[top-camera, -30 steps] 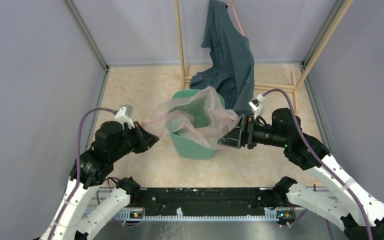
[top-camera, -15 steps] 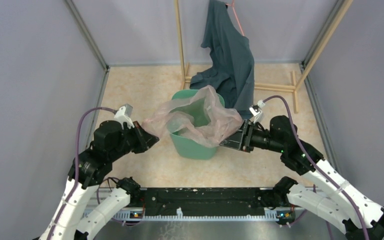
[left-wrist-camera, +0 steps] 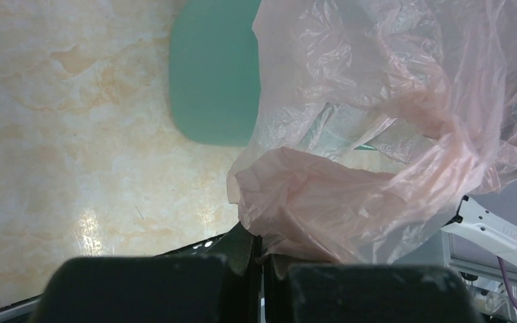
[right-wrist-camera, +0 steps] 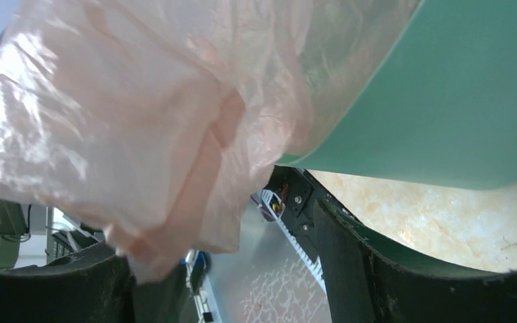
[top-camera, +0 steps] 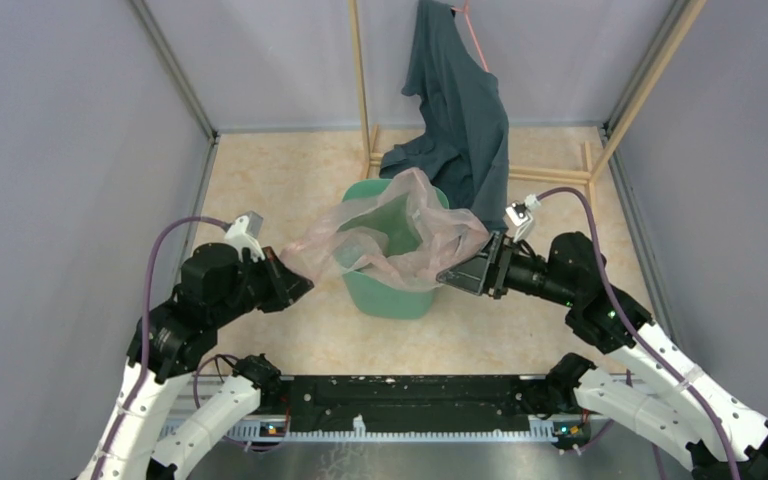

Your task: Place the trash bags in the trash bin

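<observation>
Pinched flat between the closed fingers of the left end effector (left-wrist-camera: pixel 262 266): a bunched corner of the trash bag (top-camera: pixel 440 245), stretched out to the left of the trash bin (top-camera: pixel 390 295). At the right end effector (right-wrist-camera: pixel 232 259), jaws standing apart, with a loose fold of the pink film hanging in the gap against one finger, not clamped. Draped over the rim of the bin, most of the film, sagging partly into the mouth and spilling down the front and right side.

Under the bin, a desk (top-camera: pixel 280 190) with a beige marbled pattern and a spot of glare in the left wrist view. Around it, plain grey-lilac walls (top-camera: pixel 60 150) on three sides, with metal posts in the rear corners.

Behind the bin, a light wooden frame (top-camera: pixel 360 90) with a dark teal garment (top-camera: pixel 460 120) hung from its top, lower end heaped just behind the rim and close beside the right end effector. Along the near edge, a black rail (top-camera: pixel 410 395) between the arm bases. Looped over each arm, a purple cable (top-camera: pixel 165 250)
</observation>
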Motion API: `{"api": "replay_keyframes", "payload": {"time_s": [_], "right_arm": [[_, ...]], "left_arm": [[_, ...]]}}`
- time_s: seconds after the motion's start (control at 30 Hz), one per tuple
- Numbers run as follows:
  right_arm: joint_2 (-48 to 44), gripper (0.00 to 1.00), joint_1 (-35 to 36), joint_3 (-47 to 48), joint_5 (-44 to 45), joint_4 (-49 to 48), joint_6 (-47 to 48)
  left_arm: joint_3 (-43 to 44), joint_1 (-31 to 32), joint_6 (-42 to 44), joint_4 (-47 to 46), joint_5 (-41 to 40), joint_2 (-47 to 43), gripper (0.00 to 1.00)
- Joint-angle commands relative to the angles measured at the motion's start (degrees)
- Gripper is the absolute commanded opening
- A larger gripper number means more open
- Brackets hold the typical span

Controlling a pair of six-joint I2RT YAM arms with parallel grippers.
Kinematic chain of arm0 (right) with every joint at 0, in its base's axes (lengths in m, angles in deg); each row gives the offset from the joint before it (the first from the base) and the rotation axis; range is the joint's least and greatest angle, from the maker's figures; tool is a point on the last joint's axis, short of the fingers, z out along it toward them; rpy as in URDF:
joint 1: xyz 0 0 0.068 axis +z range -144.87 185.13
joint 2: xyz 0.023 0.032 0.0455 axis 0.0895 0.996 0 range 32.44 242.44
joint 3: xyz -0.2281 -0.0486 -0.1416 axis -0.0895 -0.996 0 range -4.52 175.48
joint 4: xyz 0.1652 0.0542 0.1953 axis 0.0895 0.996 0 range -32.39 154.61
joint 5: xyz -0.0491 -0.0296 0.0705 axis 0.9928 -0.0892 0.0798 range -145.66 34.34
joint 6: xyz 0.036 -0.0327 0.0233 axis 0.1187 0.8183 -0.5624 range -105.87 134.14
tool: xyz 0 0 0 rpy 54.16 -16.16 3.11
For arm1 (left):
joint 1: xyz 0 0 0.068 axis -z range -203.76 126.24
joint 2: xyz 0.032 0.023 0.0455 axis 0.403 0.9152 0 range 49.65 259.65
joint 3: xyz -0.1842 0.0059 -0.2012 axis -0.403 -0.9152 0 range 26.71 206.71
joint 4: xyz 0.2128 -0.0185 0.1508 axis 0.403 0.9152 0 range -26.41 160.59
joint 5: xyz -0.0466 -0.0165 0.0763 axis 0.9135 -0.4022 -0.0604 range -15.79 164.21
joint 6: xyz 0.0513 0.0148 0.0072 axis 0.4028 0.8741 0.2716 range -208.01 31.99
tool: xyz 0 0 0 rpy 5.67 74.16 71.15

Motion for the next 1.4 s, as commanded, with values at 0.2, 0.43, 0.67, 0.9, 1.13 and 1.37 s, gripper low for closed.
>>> {"api": "replay_keyframes", "payload": {"time_s": [0.2,0.43,0.67,0.9,1.13,1.37], "right_arm": [[-1.3,0.44,0.2,-0.1,1.1,-6.0,0.0],[-2.9,0.00,0.2,1.2,3.9,5.0,6.6],[-5.8,0.00,0.2,-1.8,7.4,11.8,9.7],[-5.6,0.00,0.2,-6.8,17.2,8.7,12.8],[0.7,0.00,0.2,-9.2,22.3,-1.9,19.5],[1.0,0.21,0.2,-3.1,20.3,6.9,26.5]], "left_arm": [[3.2,0.0,1.6,0.5,2.1,-0.1,0.00],[9.0,0.0,5.0,6.0,-1.0,1.5,0.00],[6.5,0.0,3.3,13.2,-10.5,2.5,0.00],[-0.8,0.0,3.0,4.1,-9.6,3.7,0.00],[-6.3,0.0,2.9,-8.9,-11.2,7.3,0.00],[-4.3,0.0,2.6,-7.7,-11.4,9.9,0.02]]}}
